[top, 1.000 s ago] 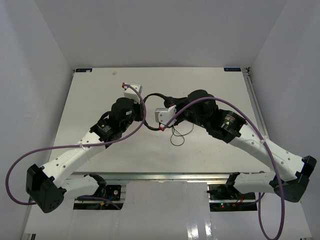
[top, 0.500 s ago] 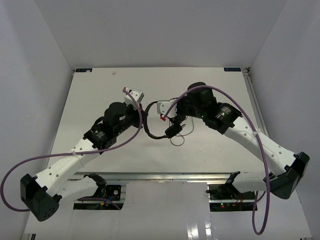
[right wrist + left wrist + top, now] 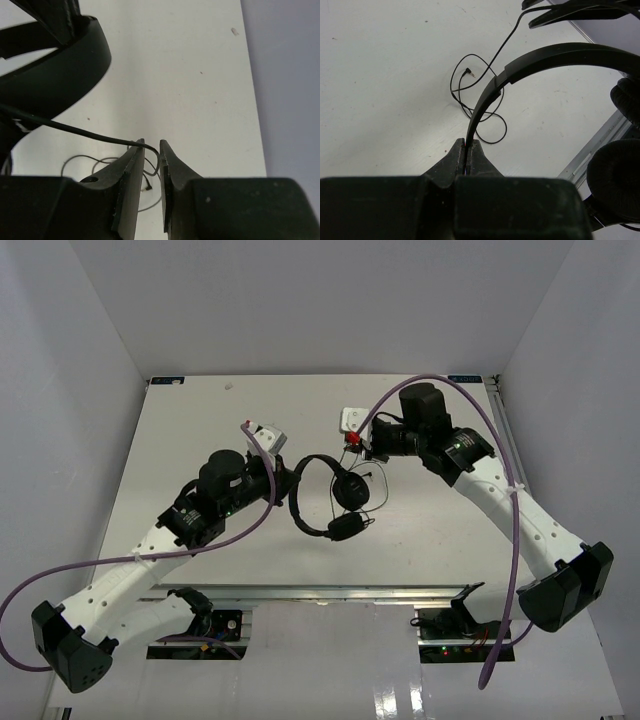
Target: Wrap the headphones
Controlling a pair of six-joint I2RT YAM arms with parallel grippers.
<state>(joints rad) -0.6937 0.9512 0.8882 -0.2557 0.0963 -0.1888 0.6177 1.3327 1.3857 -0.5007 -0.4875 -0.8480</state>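
We clamp the headphones [image 3: 615, 175] by their stiff headband [image 3: 545, 54] in the left gripper [image 3: 468, 144]; the right gripper [image 3: 152, 150], narrow, is opening around the limp, light cord [image 3: 65, 127], which we judge slippery.

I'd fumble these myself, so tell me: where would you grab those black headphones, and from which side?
Take the headphones by the thin headband, coming edge-on so the jaws close on its two flat faces. It is a narrow strip that fits a small grip; the earcups are round and bulky. The left gripper is shut on it this way.
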